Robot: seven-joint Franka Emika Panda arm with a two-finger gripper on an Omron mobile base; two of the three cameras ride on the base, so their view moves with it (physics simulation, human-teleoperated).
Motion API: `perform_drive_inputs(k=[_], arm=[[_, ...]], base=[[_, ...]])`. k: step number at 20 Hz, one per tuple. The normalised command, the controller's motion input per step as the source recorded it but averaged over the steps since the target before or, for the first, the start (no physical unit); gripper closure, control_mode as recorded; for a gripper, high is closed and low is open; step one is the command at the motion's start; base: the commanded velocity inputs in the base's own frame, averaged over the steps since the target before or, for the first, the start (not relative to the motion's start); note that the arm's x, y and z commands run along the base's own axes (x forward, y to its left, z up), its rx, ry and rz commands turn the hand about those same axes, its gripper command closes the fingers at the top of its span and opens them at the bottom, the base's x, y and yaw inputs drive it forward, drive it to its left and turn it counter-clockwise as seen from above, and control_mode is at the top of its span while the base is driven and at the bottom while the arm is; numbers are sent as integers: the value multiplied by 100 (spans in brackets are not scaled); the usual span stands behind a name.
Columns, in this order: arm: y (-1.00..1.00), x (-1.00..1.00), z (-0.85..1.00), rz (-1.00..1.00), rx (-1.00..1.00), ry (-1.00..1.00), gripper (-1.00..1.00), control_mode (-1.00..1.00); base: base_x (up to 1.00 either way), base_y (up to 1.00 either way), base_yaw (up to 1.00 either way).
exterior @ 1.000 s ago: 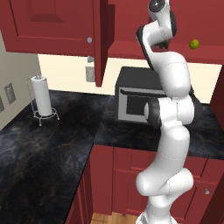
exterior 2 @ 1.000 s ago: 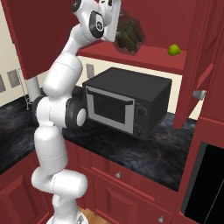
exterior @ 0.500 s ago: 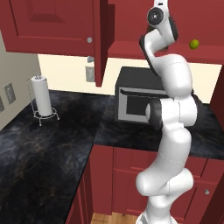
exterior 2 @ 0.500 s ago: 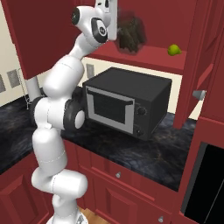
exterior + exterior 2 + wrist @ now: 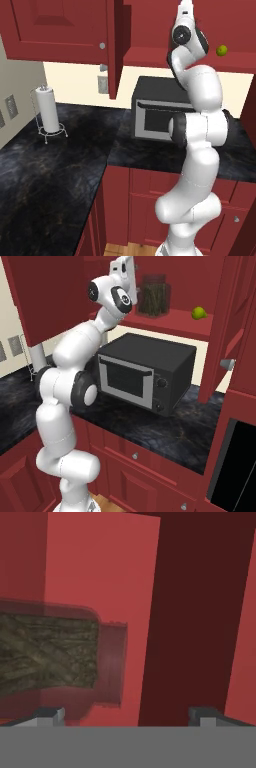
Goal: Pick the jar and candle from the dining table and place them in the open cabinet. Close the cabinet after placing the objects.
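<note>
Clear glass jar (image 5: 153,296), red wooden cabinet (image 5: 170,323), glossy marbled counter (image 5: 45,170)

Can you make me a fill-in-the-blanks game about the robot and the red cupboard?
1. The jar stands on the shelf inside the ____.
2. The small green ball sits on the same ____ as the jar.
3. The black microwave stands on the counter, right ____ that shelf.
4. The gripper's fingers are ____, holding nothing.

Missing words: cabinet; shelf; below; open

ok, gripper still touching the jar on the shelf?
Apart. In the hand view the gripper is open, and the jar sits beyond its fingertips, off to one side with red cabinet between them.
</note>
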Motion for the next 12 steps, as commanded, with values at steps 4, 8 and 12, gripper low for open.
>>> perform_drive_inputs(k=[4,8,12], arm=[[28,-45,0,0,-1,0,-100,-100],[32,-48,0,0,0,0,-100,-100],[28,-42,0,0,0,3,-100,-100]], base=[[0,0,0],[0,0,0],[0,0,0]])
